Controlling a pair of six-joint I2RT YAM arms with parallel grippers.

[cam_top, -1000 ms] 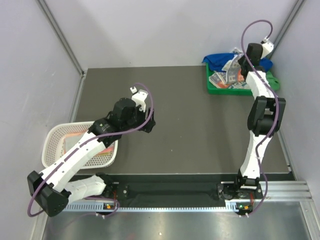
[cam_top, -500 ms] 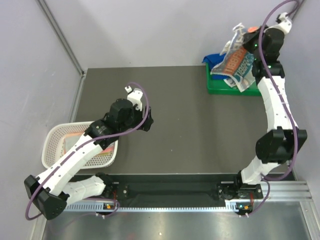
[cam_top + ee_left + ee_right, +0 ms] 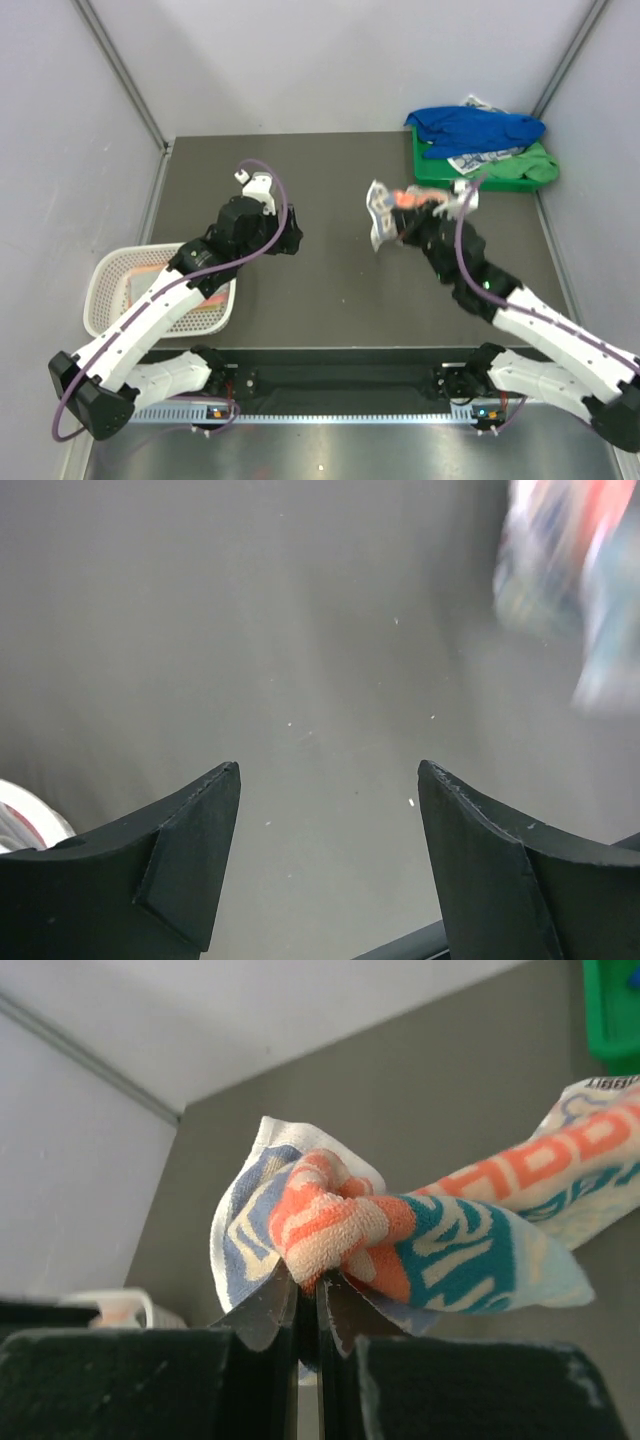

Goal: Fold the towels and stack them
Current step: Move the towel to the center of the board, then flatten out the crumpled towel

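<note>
Barely begun: right fingers [image 3: 258, 1312] are clamped on one crumpled towel [image 3: 400, 1235] left of the tray [image 3: 430, 178]; other towels [image 3: 470, 128] lie heaped there. Left fingers [image 3: 190, 830] are apart, empty.

Lab robot cell: plain grey walls [image 3: 330, 60], dark table [image 3: 340, 290].

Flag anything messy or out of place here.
The blue towel hangs crumpled over the green tray rim, not folded. The lettered towel is a bunched wad pinched in the right tool over mid-table.
</note>
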